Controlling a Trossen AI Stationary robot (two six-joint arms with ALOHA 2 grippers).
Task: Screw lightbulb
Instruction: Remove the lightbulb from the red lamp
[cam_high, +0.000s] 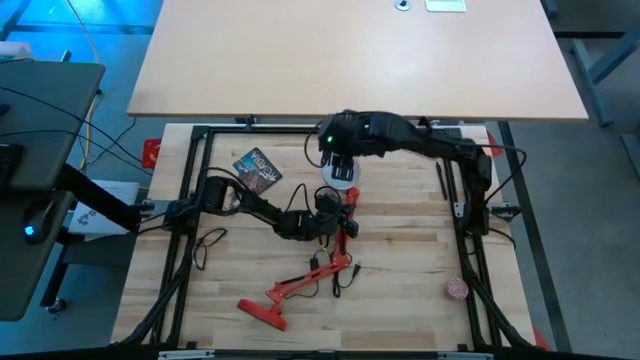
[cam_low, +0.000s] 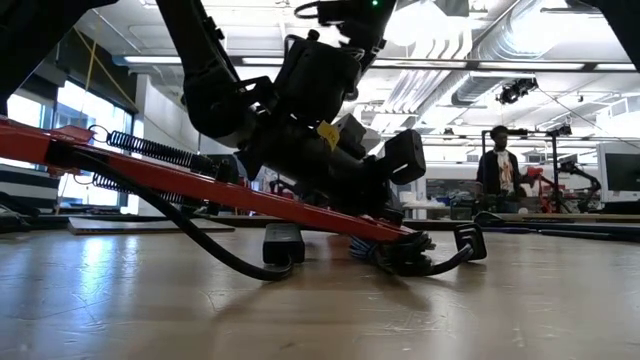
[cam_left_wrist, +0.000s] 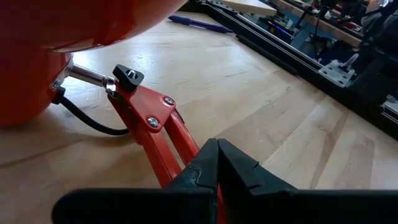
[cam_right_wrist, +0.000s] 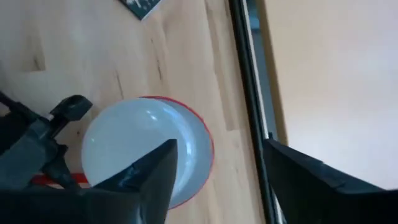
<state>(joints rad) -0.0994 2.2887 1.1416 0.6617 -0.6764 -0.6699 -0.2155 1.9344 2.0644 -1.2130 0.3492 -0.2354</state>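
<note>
Fragility comes first here, I judge: the lightbulb (cam_right_wrist: 134, 146) looks like a thin, light, hollow shell with a smooth, slippery dome. It probably crushes before it bends.

Nearest on the desk (cam_high: 400, 300), toward 7 o'clock, lies the red lamp base (cam_high: 262, 311). From it the red lamp arm (cam_high: 340, 245) runs up toward the middle. The left gripper (cam_left_wrist: 217, 155) sits there, its fingers clenched on the lamp arm just short of the hinge, pinning the lamp flat.

At 12 o'clock from that grip the red shade (cam_right_wrist: 206, 146) opens upward. The lightbulb is seated inside it, its white dome showing and its neck hidden. How far it is threaded I cannot tell.

The right gripper (cam_high: 341, 160) hangs directly over the shade. Its fingers (cam_right_wrist: 155, 177) are spread and released, touching nothing. In the right wrist view the dome lies off toward one finger rather than centred between them.

The best hold, by my reckoning, is across the widest part of the dome, with both pads opposed and light pressure. The gripper should be centred first so the twist runs true and does not cross the thread.

Farther off, at 10 o'clock from the shade, a dark packet (cam_high: 257, 168) lies near the desk's far edge.
</note>
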